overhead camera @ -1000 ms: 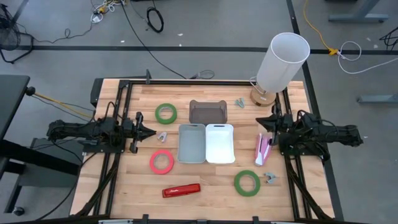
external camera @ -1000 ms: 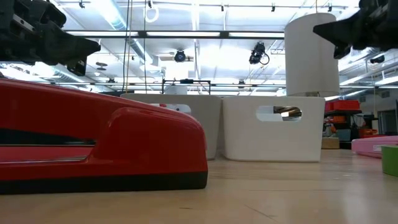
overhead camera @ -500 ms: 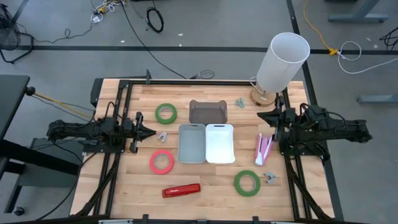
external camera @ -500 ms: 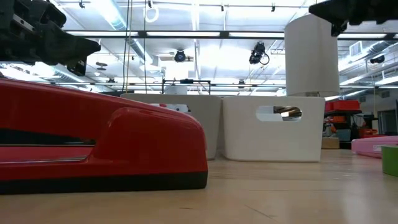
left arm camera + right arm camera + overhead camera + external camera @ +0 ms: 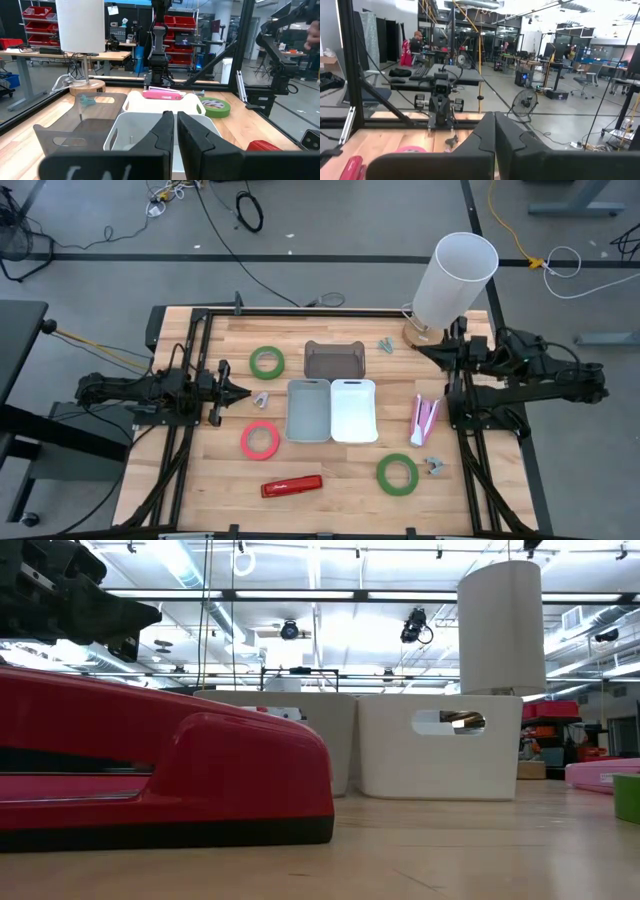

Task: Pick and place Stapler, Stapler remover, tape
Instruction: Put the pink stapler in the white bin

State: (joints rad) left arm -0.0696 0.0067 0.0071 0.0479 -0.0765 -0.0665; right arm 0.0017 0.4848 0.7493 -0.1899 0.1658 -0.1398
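Note:
A red stapler [image 5: 292,485] lies near the front edge and fills the low view [image 5: 160,770]. A pink stapler [image 5: 422,419] lies right of the bins. Small grey stapler removers sit at the left [image 5: 261,399], the back [image 5: 385,345] and the front right [image 5: 434,468]. Three tape rolls lie flat: green [image 5: 267,362], red [image 5: 260,440] and green [image 5: 397,474]. My left gripper [image 5: 238,392] is shut and empty, hovering beside the left remover. My right gripper [image 5: 422,351] is shut and empty, raised near the lamp's base, behind the pink stapler.
A grey bin [image 5: 308,410] and a white bin [image 5: 353,410] stand side by side mid-table, with a dark brown bin [image 5: 334,360] behind them. A tall white lamp [image 5: 455,280] stands at the back right. Black frame rails [image 5: 190,430] run along both sides.
The right arm has risen and swung toward the back, away from the pink stapler and out of the top of the low view. The left arm has stayed still.

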